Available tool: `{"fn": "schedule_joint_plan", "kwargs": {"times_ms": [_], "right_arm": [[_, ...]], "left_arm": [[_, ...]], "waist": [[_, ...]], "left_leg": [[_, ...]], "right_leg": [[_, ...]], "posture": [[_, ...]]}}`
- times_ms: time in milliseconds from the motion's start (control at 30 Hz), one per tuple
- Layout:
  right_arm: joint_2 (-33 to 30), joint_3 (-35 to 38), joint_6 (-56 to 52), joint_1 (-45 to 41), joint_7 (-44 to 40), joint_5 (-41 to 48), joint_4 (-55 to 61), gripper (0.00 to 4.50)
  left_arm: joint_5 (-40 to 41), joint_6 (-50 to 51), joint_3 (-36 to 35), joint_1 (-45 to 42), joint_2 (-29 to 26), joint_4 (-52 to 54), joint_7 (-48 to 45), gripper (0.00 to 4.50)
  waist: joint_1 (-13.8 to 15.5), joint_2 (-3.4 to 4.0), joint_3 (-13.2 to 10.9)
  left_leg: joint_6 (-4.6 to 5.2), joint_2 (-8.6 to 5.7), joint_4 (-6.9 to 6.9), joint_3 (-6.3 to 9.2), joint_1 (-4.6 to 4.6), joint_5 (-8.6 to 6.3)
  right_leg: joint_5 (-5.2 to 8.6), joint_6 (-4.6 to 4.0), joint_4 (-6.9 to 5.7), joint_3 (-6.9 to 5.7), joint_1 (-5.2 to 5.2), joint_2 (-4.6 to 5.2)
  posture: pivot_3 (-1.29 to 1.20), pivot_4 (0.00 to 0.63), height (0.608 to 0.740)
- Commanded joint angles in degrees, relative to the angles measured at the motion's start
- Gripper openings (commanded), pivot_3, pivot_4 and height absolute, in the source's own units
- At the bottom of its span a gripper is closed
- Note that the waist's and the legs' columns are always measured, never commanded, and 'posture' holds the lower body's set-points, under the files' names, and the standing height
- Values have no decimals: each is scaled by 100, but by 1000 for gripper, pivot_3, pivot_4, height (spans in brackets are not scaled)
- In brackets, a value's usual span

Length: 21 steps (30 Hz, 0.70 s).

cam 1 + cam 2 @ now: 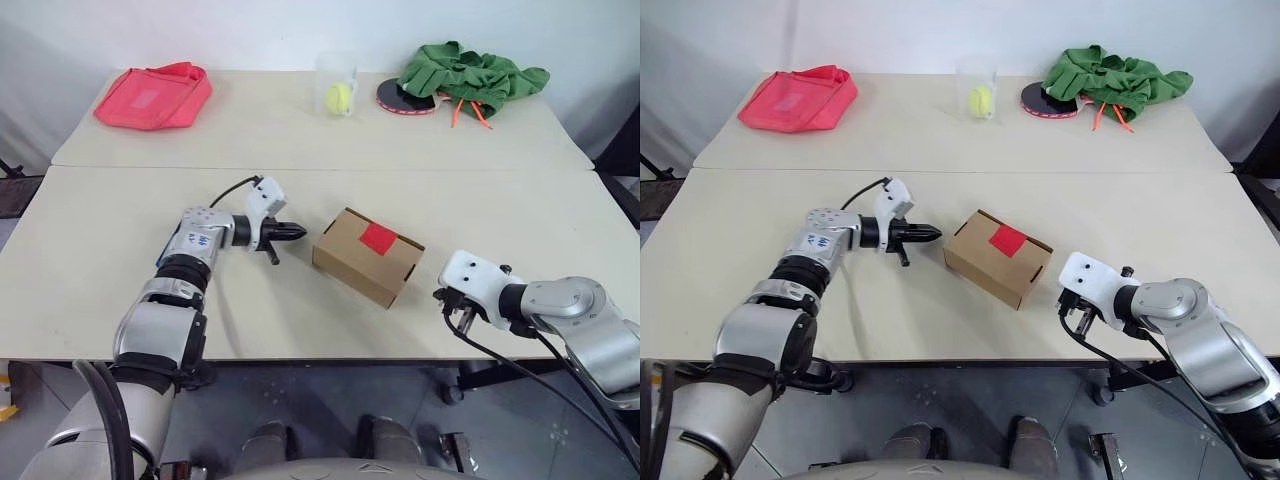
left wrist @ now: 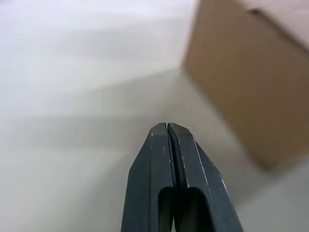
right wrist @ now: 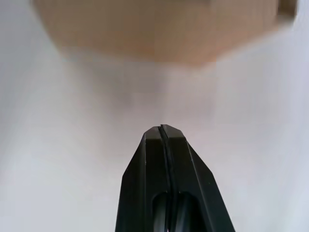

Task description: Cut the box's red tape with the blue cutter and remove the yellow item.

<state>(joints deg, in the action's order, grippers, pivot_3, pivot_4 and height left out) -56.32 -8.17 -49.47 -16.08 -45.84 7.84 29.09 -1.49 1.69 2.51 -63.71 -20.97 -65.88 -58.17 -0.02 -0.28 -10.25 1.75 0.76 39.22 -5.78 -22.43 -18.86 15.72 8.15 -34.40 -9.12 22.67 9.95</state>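
The box (image 1: 367,257) sits near the middle of the surface (image 1: 120,240), toward its near edge, its flaps sealed by the red tape (image 1: 378,238). The left hand (image 1: 296,232) and right hand (image 3: 161,129) flank it, each pressed together and empty. No cutter is held; fetch it first, then steady the box before cutting.

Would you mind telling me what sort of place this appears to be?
Probably a robot test room: two plain tables pushed together against a bare wall, props like a taped box and red bag, and cables on the grey floor.
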Motion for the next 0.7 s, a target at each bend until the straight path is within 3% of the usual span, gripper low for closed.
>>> {"fn": "schedule_joint_plan", "kwargs": {"times_ms": [33,200,300,567,700], "right_arm": [[-170,357,16,79,31,-17,244,0],[104,1724,-66,-148,7,625,58,0],[-89,2290,53,-141,-463,1039,-250,550],[-140,2599,817,-263,-1382,1771,-1088,3042],[-146,2531,1025,-555,-1846,2133,-1443,4463]], "left_arm": [[104,-112,-127,6,-140,267,42,43],[382,328,-360,65,-595,1043,-220,43],[641,1202,-526,203,-926,1925,-257,598],[1277,3501,-966,1468,-1697,4806,63,2844],[1513,4426,-1523,2254,-2128,5893,558,4139]], "waist": [[13,-1,-1],[21,-11,-7],[13,-14,-8],[-3,-14,-9],[-21,-15,-9]], "left_leg": [[0,0,0,0,0,0],[0,1,4,4,-7,0],[0,1,4,12,-8,0],[0,3,0,22,3,0],[0,6,0,41,6,0]], "right_leg": [[0,0,0,2,0,0],[0,0,3,-2,0,0],[0,0,4,-2,1,-1],[0,0,2,0,-8,-1],[0,0,2,7,-6,-4]], "posture": [[0,150,740],[0,150,740],[0,150,740],[0,150,740],[0,150,740]]}}
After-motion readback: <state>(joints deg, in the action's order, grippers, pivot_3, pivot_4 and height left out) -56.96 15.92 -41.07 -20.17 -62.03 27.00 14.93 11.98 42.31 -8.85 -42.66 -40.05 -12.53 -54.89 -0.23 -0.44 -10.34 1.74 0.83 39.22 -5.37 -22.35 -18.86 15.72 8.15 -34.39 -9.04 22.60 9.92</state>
